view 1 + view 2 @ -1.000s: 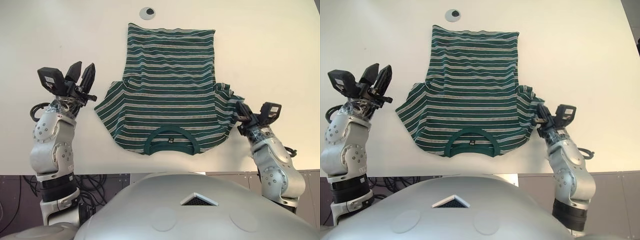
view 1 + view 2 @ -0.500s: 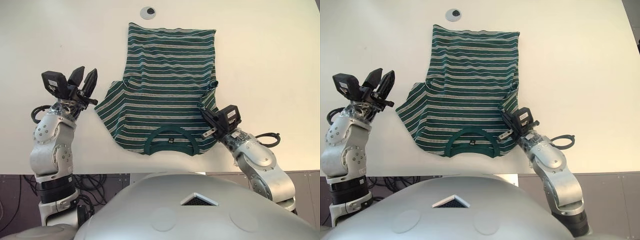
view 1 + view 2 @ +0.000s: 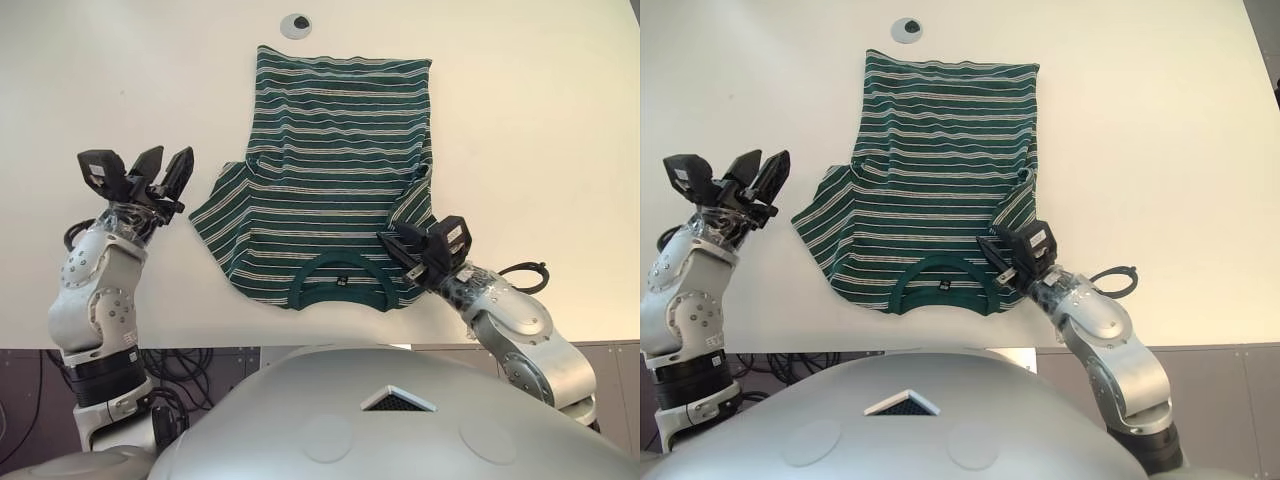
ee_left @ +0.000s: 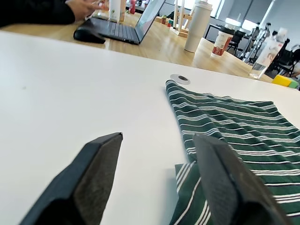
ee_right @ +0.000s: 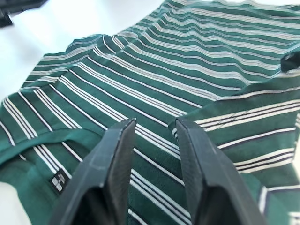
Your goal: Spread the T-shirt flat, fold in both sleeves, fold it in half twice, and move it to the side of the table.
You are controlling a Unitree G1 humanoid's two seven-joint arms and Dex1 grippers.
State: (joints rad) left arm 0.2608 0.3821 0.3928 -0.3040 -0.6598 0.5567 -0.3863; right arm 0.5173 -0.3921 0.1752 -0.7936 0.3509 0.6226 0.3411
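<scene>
A green T-shirt (image 3: 335, 150) with white stripes lies on the white table (image 3: 540, 120), its collar (image 3: 338, 288) toward me. Its right sleeve (image 3: 415, 200) is folded in over the body. The left sleeve (image 3: 218, 200) lies spread out to the side. My right gripper (image 3: 395, 243) hovers low over the shirt just right of the collar, open, with nothing between its fingers (image 5: 117, 154). To the left of the left sleeve my left gripper (image 3: 168, 160) is held up above the table, open and empty; the left wrist view shows its fingers (image 4: 98, 164) wide apart.
A small round grey disc (image 3: 295, 25) sits in the table beyond the shirt's hem. The table's front edge (image 3: 200, 338) runs just below the collar. Bare table lies on both sides of the shirt. Behind the table stands another desk with a laptop (image 4: 136, 23) and cups.
My right gripper carried the right sleeve inward over the shirt, let it go and opened above the collar area. The left gripper shifted slightly lower, staying open.
</scene>
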